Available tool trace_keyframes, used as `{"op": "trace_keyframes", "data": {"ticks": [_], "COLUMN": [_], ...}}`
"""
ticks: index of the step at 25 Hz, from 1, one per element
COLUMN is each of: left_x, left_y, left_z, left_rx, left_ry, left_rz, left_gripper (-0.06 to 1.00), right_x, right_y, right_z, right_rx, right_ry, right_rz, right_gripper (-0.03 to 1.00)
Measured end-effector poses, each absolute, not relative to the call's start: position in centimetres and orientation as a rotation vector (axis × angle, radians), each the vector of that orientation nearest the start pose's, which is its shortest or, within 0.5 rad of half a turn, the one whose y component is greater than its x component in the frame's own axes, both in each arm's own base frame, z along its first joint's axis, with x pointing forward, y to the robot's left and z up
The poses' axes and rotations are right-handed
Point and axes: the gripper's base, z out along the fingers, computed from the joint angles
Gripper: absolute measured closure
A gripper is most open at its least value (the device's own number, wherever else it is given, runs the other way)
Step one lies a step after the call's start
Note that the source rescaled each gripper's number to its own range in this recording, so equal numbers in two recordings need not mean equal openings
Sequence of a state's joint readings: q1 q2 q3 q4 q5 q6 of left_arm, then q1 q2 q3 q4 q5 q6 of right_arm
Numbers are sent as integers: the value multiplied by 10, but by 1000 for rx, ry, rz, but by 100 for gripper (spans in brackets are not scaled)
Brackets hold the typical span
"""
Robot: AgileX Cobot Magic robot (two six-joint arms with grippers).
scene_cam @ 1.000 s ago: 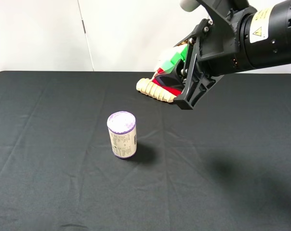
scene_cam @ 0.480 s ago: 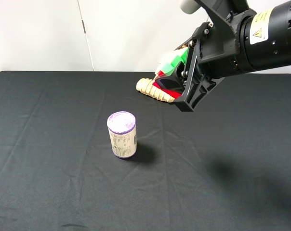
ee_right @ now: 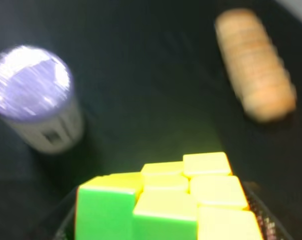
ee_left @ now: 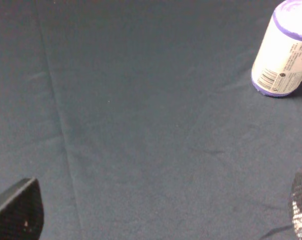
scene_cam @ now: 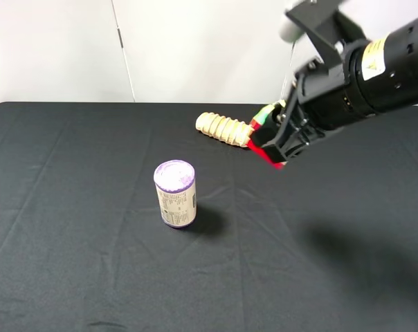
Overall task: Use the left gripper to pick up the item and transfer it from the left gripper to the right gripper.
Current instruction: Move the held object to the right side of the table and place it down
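Clearly the cube [ee_right: 181,200] is clamped in my right gripper [scene_cam: 275,135], well apart from the left gripper [ee_left: 158,220], whose fingers gape wide over the black cloth [ee_left: 141,125], holding nothing.

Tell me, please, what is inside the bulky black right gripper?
The right gripper holds a small puzzle cube showing green, yellow and red faces; the gripper covers the rest.

The bulky right arm with the yellow warning sticker reaches in from the right of the high view, angled downward, its right gripper [scene_cam: 273,138] clamped on the cube [scene_cam: 264,153]. The left gripper [ee_left: 158,212] points downward, fingers [ee_left: 18,210] spread wide apart.
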State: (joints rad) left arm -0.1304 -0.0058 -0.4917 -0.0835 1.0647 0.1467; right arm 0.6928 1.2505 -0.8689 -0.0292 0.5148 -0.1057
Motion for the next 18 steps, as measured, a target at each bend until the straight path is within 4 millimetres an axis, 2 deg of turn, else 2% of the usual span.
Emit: {"op": "trace_keyframes", "data": {"ticks": [4, 10, 15, 18], "left_x": [-6, -5, -4, -4], "left_y": [-6, -7, -7, -7], "left_z": [275, 275, 275, 275], "left_rx": [223, 92, 20, 16], "left_ry": [2036, 2046, 2048, 2048], "left_rz": [-51, 29, 73, 75], "left_gripper": [0, 0, 0, 0], "right_x": [224, 259, 282, 297], "right_y": [144, 120, 103, 82], "right_z": [257, 212, 186, 172], "right_rx": [-832, -701, -593, -486], "right_ry": [2409, 2605, 2643, 2655], "right_rz": [170, 85, 59, 39], "right_gripper": [97, 97, 97, 97]}}
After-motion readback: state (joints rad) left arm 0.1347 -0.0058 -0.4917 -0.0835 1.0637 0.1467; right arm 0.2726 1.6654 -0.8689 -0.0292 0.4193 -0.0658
